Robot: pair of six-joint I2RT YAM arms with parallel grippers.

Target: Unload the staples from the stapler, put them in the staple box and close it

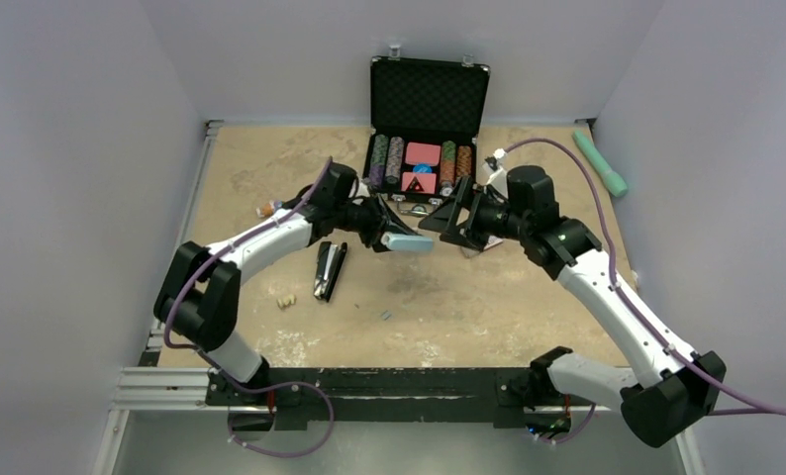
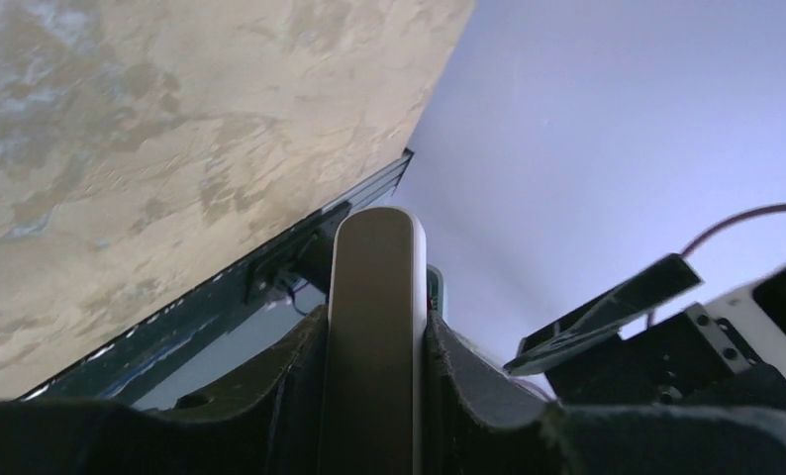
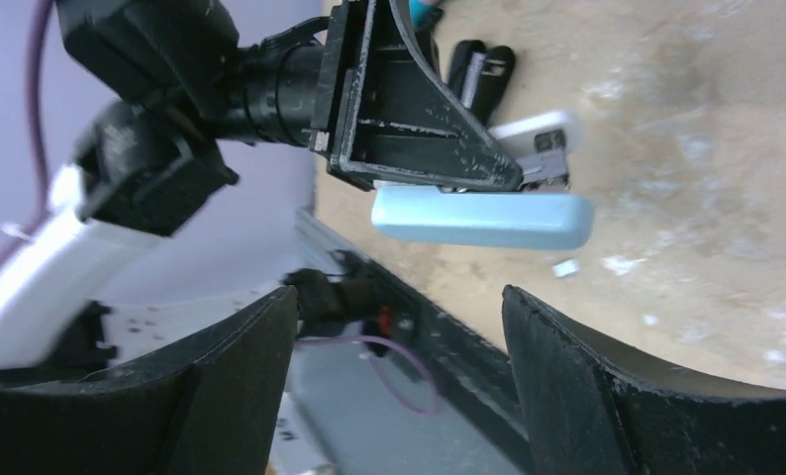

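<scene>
Left tool [image 1: 389,237]: pinching a light blue plastic stapler [image 3: 483,220] across its width. In the left wrist view the body stands between the two black fingers [image 2: 468,381] and touches both, with its rounded end reaching out past them. The stapler is held off the tan worktop [image 1: 528,297], roughly level, just in front of the open black chip case [image 1: 429,129], on the side toward the arm bases. In the right wrist view a white part with a grey metal piece [image 3: 545,148] shows behind the blue body; cannot tell how the two join.

Right tool [image 3: 399,297]: spread wide, nothing between its fingers. It faces the free end of the held stapler, near but apart from it, in front of the case's right half.

Task item, the staples [image 1: 383,315]: a tiny thin grey metal strip lying loose on the worktop, well in front of the case and nearer the arm bases than the held stapler. It touches neither tool.

Other items:
- A black stapler [image 1: 330,269] lies flat on the worktop, in front and to the left of the case.
- A small cream lump [image 1: 286,301] lies further out from the case the same way.
- A pale green foam cylinder [image 1: 600,161] lies to the right of the case, by the wall.
- The case lid stands upright; rows of chips fill its tray.
</scene>
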